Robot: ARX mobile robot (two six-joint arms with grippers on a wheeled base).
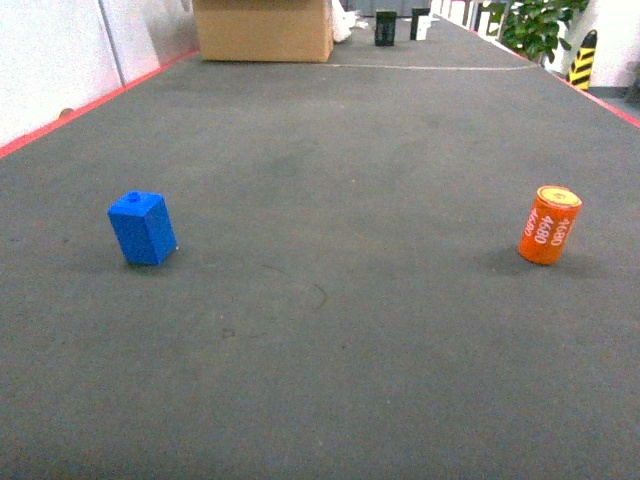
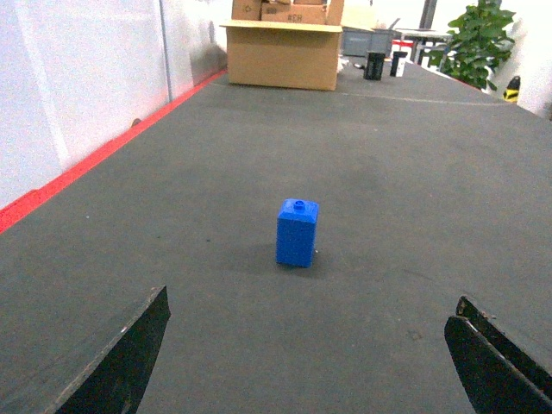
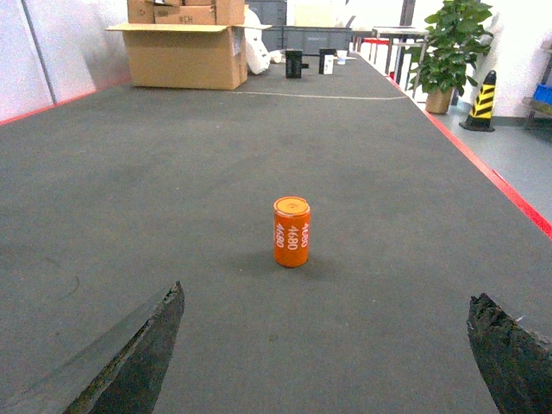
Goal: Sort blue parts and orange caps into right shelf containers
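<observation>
Grey matting covers the floor, and on it stand both task items, untouched; the blue part, a small block with a stud on top, sits to the left in the head view, and the orange cap, a can-like cylinder printed "4680", sits well apart to the right; both are upright on the floor, neither in any crate.

Progress, judged from this: nothing sorted; both pick-ups and both deliveries remain; the right shelf containers are not in view in any camera, so their position cannot be stated.

Left arm: held low and level, wrist camera looking forward along the floor; left gripper released, its dark fingers spread wide at the frame's bottom corners; the blue part stands ahead of the gap, centred, not touched.

Right arm: same posture; right gripper likewise spread and empty; the orange cap stands ahead, roughly centred between the jaws, clear of contact.

Background: cardboard box at the far end; potted plant and striped bollard beyond the red border line at right.
</observation>
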